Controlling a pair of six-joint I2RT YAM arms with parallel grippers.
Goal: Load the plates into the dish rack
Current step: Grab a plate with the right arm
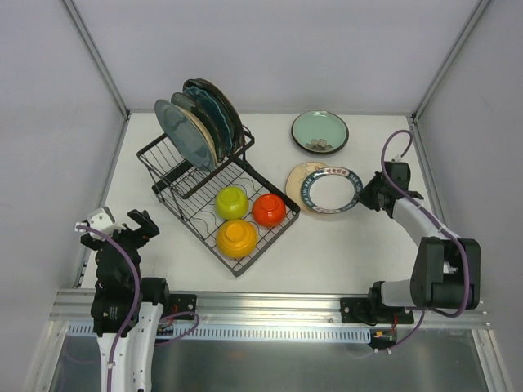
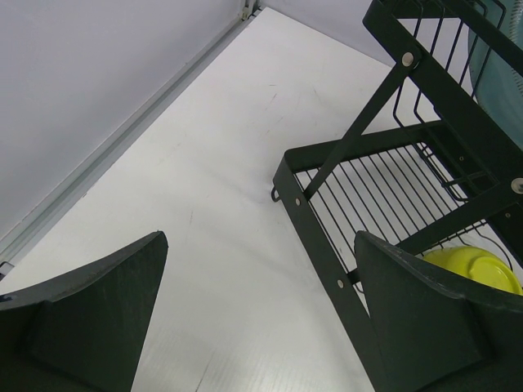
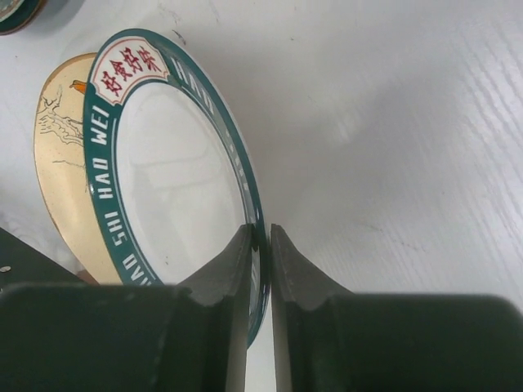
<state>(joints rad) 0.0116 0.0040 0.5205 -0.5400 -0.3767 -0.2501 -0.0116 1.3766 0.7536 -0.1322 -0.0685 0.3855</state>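
Grey walls (image 1: 286, 49) enclose the white table (image 1: 343, 245); right jaws pinch the teal-rimmed plate (image 3: 172, 188), left jaws gape.

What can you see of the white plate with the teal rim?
The white plate is round and glossy, seemingly ceramic, with a dark teal rim bearing white letters and a white label with red characters. It lies partly over a cream plate, right of the rack. The right gripper pinches its rim.
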